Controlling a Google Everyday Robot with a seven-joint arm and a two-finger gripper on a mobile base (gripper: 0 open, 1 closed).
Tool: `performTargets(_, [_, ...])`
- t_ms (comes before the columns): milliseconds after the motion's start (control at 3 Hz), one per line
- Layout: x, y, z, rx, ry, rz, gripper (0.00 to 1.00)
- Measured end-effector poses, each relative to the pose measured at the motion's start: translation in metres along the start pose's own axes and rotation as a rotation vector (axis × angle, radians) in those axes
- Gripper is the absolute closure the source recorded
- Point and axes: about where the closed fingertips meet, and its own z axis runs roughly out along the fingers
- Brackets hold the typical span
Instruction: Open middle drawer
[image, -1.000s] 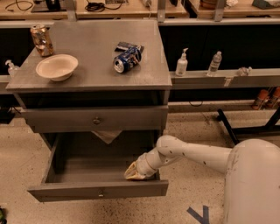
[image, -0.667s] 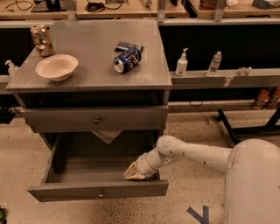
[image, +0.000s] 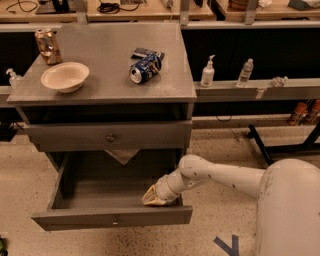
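The middle drawer (image: 112, 218) is a wide shallow grey drawer with a small round knob. It stands pulled well out of the grey cabinet (image: 105, 92), and its bare floor shows. My gripper (image: 152, 196) is inside the drawer at its front right corner, just behind the front panel, with the white arm reaching in from the right. The drawer above (image: 110, 136), with its own knob, stands shut. Any drawer below is hidden under the open one.
On the cabinet top are a beige bowl (image: 65, 76), an upright can (image: 47, 46) and a blue can lying on its side (image: 145, 67). A pale triangular scrap (image: 122, 156) hangs under the upper drawer. Bottles (image: 207, 72) stand on a shelf at the right.
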Motion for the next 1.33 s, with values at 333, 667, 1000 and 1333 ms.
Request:
performTargets(333, [0.0,-0.0001,-0.0001,0.0,0.0,0.0,0.84])
performTargets(667, [0.0,0.0,0.0,0.0,0.0,0.0,0.61])
performTargets(1000, [0.0,0.0,0.0,0.0,0.0,0.0,0.37])
performTargets(1333, [-0.0004,0.001,0.0018,-0.004,-0.001,0.0,0.14])
